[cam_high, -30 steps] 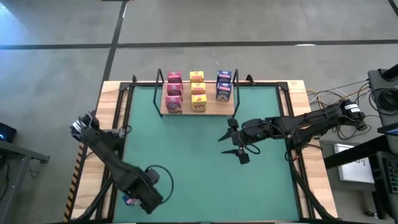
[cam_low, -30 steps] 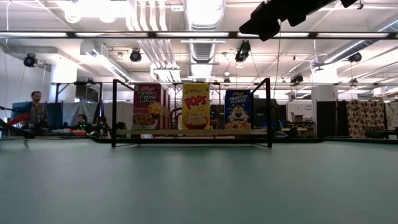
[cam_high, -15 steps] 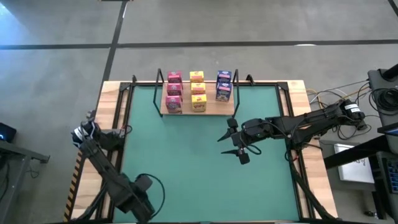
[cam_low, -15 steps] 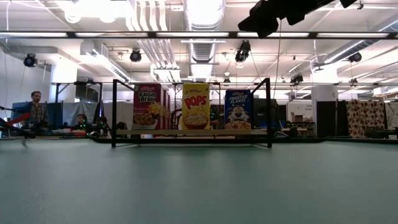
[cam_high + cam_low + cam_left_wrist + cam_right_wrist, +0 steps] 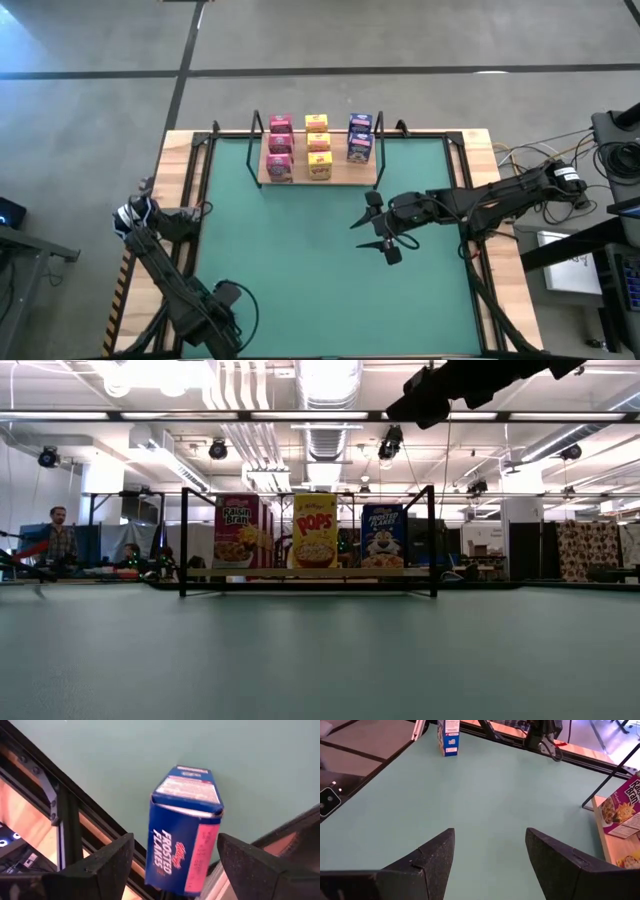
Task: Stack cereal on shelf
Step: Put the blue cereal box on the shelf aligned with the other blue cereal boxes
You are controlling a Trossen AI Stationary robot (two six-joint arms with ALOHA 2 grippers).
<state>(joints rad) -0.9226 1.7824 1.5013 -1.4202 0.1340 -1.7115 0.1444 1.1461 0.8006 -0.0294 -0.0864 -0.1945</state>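
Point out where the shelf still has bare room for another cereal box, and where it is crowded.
The shelf is bare at its front right corner, ahead of the blue boxes. The pink and yellow rows are full.

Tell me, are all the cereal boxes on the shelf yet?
Nearly. Eight stand on the shelf: three pink, three yellow, two blue. The last blue box stands by the mat's edge between the left gripper's open jaws, not yet lifted. It must join the blue row. The right gripper waits, open.
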